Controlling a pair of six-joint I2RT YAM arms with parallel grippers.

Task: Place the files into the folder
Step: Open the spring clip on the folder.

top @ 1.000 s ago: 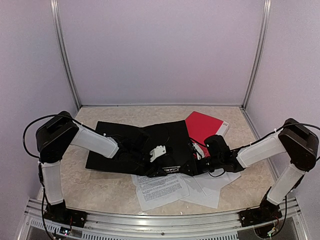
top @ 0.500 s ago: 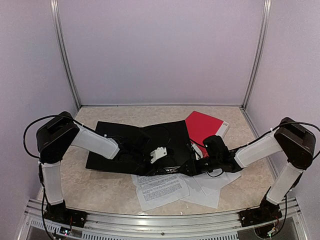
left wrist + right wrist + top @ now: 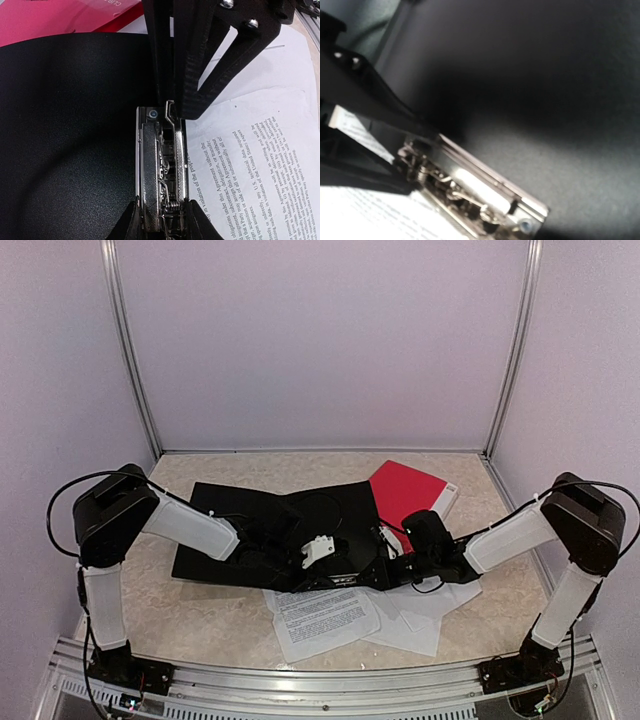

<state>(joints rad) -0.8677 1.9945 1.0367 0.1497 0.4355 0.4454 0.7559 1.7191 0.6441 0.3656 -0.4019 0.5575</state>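
Observation:
A black folder (image 3: 240,525) lies open on the table; it also shows in the left wrist view (image 3: 65,140) and the right wrist view (image 3: 545,100). Its metal clip (image 3: 159,165) sits at the near edge and is blurred in the right wrist view (image 3: 470,192). My left gripper (image 3: 162,222) is shut on the clip, one finger on each long side. My right gripper (image 3: 176,111) meets the clip's far end, fingers (image 3: 160,60) close together on its lever. The files (image 3: 320,618), printed and blank sheets, lie beside the clip (image 3: 250,165).
A red folder (image 3: 410,490) lies behind and right of the black one, partly under it; it also shows in the left wrist view (image 3: 60,20). Blank sheets (image 3: 425,615) spread under the right arm. Metal frame posts and walls close in the table on three sides.
The right arm has shifted slightly left, bringing its gripper closer along the clip. The left arm has barely moved and still holds the clip.

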